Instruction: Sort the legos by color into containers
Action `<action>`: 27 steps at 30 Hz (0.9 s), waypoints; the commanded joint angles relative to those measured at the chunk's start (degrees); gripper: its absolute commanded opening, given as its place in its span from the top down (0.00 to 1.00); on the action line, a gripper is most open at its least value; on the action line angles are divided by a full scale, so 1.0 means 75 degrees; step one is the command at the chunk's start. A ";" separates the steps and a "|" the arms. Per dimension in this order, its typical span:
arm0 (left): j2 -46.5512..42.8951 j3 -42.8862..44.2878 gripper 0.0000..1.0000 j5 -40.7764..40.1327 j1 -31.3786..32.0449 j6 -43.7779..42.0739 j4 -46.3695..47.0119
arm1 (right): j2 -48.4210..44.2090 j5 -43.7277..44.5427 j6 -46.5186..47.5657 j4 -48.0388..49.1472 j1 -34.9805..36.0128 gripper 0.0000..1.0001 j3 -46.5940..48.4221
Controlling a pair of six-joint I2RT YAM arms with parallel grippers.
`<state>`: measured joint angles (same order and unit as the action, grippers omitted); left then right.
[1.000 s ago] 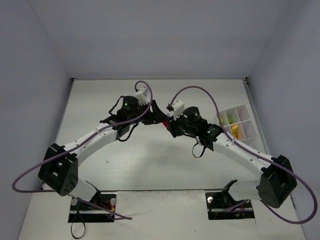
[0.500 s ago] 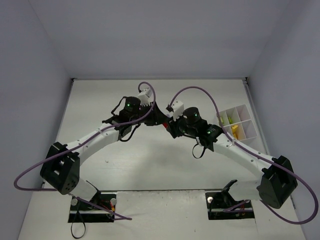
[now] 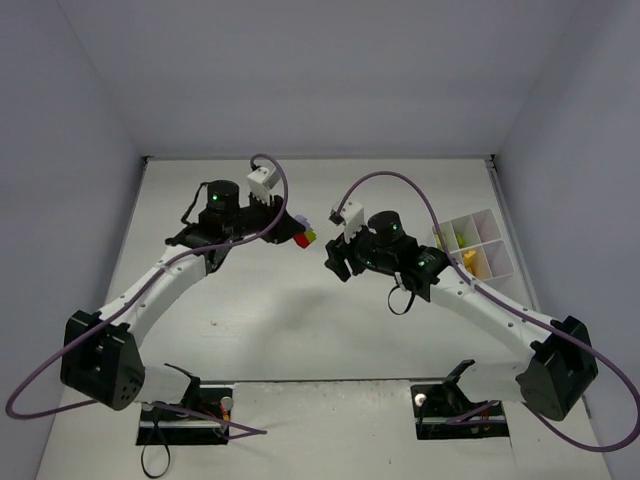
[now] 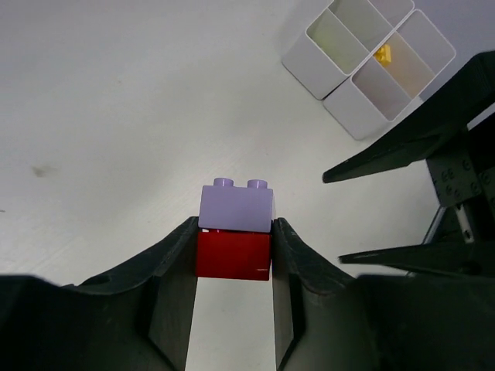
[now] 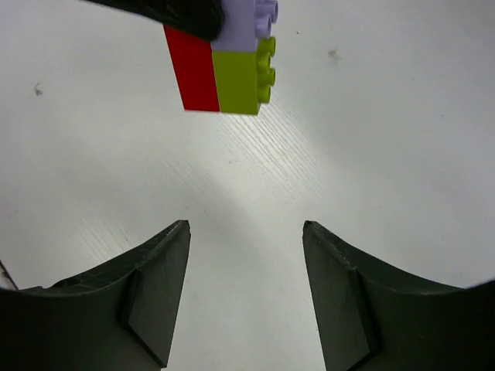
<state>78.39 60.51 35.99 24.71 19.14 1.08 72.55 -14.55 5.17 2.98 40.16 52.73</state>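
Observation:
My left gripper (image 4: 233,232) is shut on a stack of joined legos: a red brick (image 4: 232,256) with a lavender brick (image 4: 236,206) on it. In the right wrist view a lime green brick (image 5: 241,77) is joined to the red brick (image 5: 192,69) and the lavender brick (image 5: 241,22). From above the stack (image 3: 301,238) is held above the table. My right gripper (image 5: 246,228) is open and empty, a short way right of the stack, also in the top view (image 3: 331,266). The white divided tray (image 3: 497,232) stands at the right and holds a yellow-orange brick (image 4: 382,54).
The tray (image 4: 326,60) has lime green pieces (image 3: 459,237) in a far compartment. The right gripper's black fingers (image 4: 402,147) reach into the left wrist view at the right. Grey walls enclose the table at back and sides.
The grippers were close together at the middle; the left has pulled back to the left with the brick stack, and the right has opened and drawn slightly away.

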 commanded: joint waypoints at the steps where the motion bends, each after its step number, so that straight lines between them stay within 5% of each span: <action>1: -0.0608 0.0112 0.79 0.1141 -0.0212 -0.1682 -0.0050 | -0.0288 -0.0825 0.0283 0.0072 -0.0046 0.43 0.0551; 12: -0.1170 -0.0005 0.79 0.3286 -0.0213 -0.3523 -0.0871 | 0.0146 -0.2630 0.0634 -0.0093 -0.0081 0.34 0.1371; 27: -0.1850 -0.0357 0.78 0.3920 -0.0166 -0.3759 -0.0414 | 0.0638 -0.3826 0.0916 -0.0327 -0.0187 0.36 0.1770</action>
<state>66.22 57.30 61.76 22.94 -7.31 -6.81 77.19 -40.10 10.85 -1.65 39.03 62.63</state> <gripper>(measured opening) 0.311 0.639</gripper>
